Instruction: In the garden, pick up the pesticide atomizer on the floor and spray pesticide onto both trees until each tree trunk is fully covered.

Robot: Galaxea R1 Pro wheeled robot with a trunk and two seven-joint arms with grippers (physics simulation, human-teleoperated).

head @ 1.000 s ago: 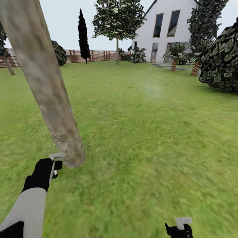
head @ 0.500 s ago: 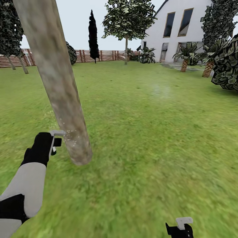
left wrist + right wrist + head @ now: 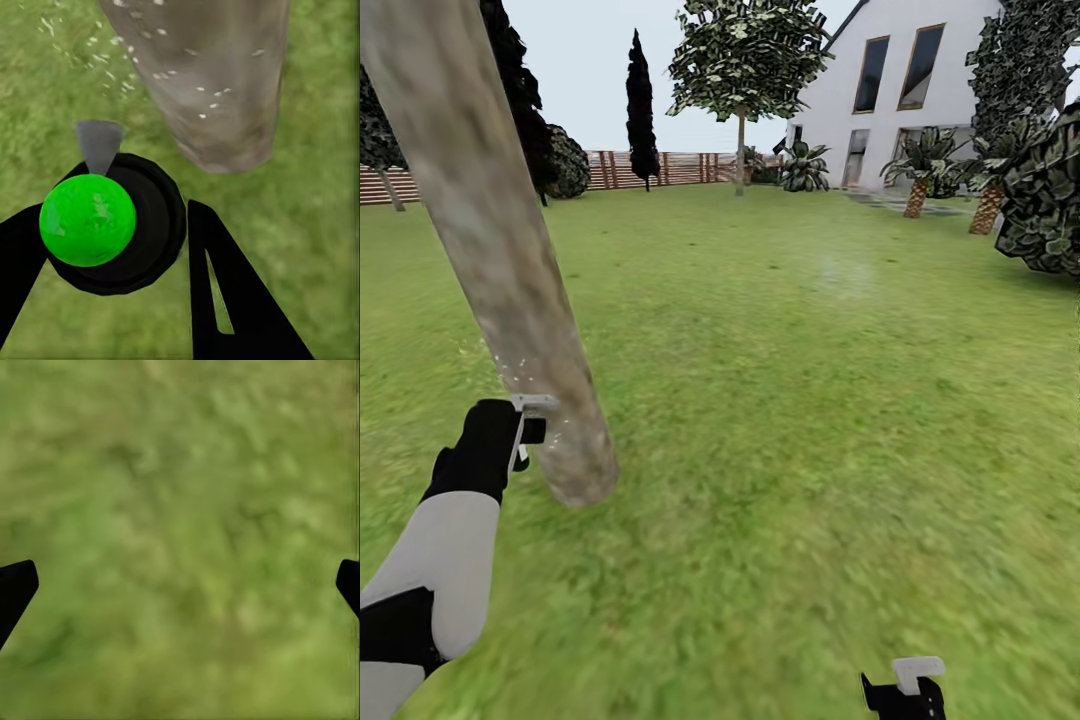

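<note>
Left gripper [image 3: 112, 247] is clamped on the pesticide atomizer [image 3: 112, 221], black fingers [image 3: 225, 292] either side of the dark round body, green spot up toward the wrist camera, pale grey nozzle pointing at the tree trunk [image 3: 210, 75]. In the head view the left gripper [image 3: 520, 432] holds the atomizer just beside the lower part of the tree trunk [image 3: 500, 260], near its base on the grass floor [image 3: 780, 420]. White spray specks show on the bark and in the air beside it, so spraying looks underway on this trunk. Right gripper [image 3: 180, 577] is spread wide, nothing between the tips, grass below; it also shows low in the head view [image 3: 905, 690]. To do this step well: keep the nozzle aimed square at the bark, close but not touching, and work around and up the trunk, since only the low near side looks speckled. The second tree probably remains; fence [image 3: 660, 168] and house [image 3: 900, 90] far behind.
</note>
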